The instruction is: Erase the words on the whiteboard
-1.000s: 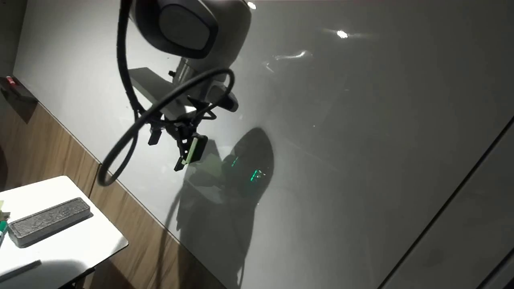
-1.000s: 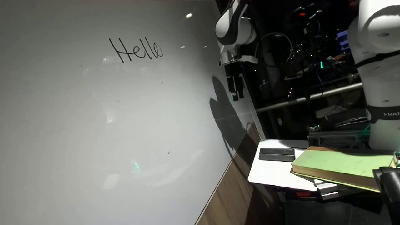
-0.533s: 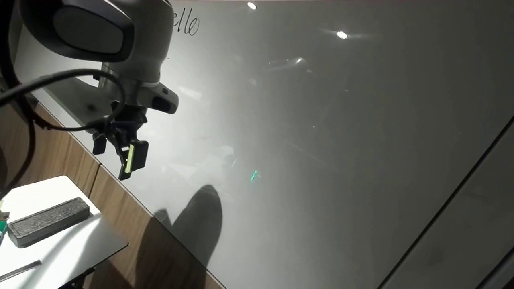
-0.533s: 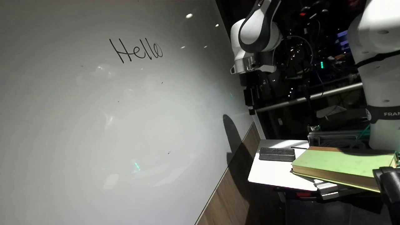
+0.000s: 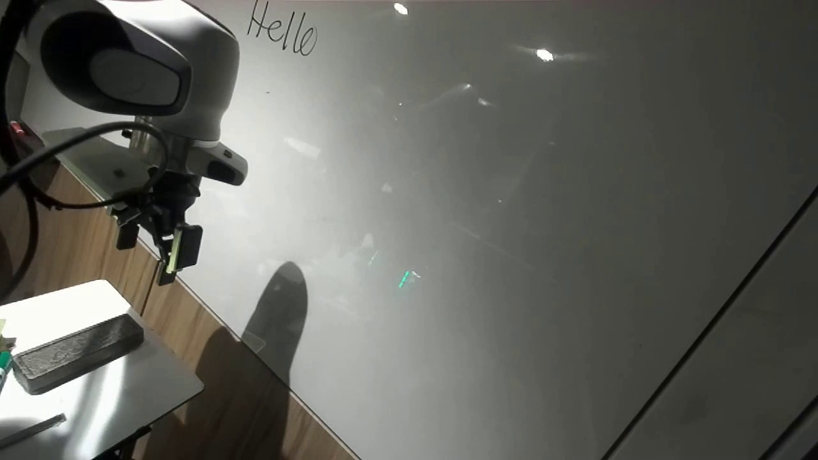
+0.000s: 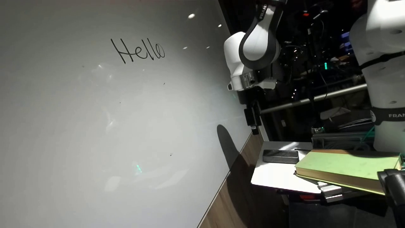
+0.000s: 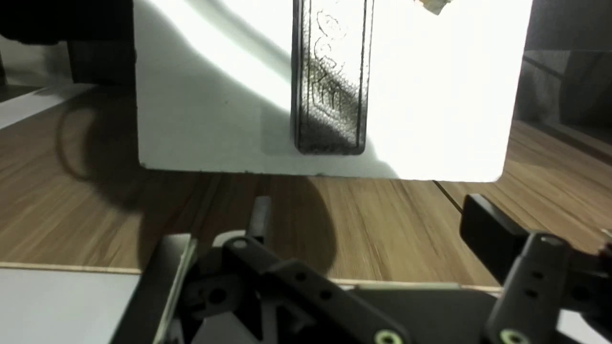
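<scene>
The words "Hello" [image 5: 285, 32] are in dark strokes high on the whiteboard [image 5: 511, 255], and show whole in both exterior views, as with the words [image 6: 138, 52] on the whiteboard [image 6: 95, 142]. My gripper [image 5: 146, 263] is open, fingers pointing down, well below the words and higher than the small table, just off its edge by the board. In the wrist view the gripper's fingers [image 7: 370, 210] stand wide apart with nothing between them. A dark pad with a pale green edge [image 7: 167, 286] sits outside one finger; how it is fixed I cannot tell. My gripper [image 6: 254, 129] is near the board's lower edge.
A dark embossed block [image 7: 330, 81] lies on the small white table [image 7: 201, 124], beyond the fingers. A green book [image 6: 345, 167] lies on the table too. A green marker [image 5: 5, 361] and thin dark bar [image 5: 32, 429] are there. A wood panel [image 5: 185, 313] runs below the board.
My gripper has moved down and towards the table, leftward and rightward in the respective exterior views. The arm has uncovered "Hello". The gripper stays open.
</scene>
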Motion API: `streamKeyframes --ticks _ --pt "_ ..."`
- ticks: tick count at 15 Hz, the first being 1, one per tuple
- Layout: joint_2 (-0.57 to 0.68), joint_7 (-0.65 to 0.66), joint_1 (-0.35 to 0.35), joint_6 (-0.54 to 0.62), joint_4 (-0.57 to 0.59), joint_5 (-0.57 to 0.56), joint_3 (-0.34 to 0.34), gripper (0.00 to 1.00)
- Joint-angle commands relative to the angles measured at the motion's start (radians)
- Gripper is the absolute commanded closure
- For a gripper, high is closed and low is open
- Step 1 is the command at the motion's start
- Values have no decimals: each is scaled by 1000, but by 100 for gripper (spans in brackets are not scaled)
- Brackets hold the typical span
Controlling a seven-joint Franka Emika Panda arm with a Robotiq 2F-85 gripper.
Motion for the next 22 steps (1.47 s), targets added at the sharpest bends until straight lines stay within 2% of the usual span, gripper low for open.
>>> streamKeyframes --ticks 1,5,8,15,20,21,22 --pt "115 114 -4 48 1 -62 56 0" --pt "190 226 0 63 3 -152 100 0" --pt "247 275 -6 79 4 -222 104 0" --pt "343 348 -23 128 5 -375 55 0" --pt "372 347 -12 171 10 -386 23 0" --pt "373 343 -11 177 12 -383 19 18" --pt "375 342 -11 183 14 -382 15 26"
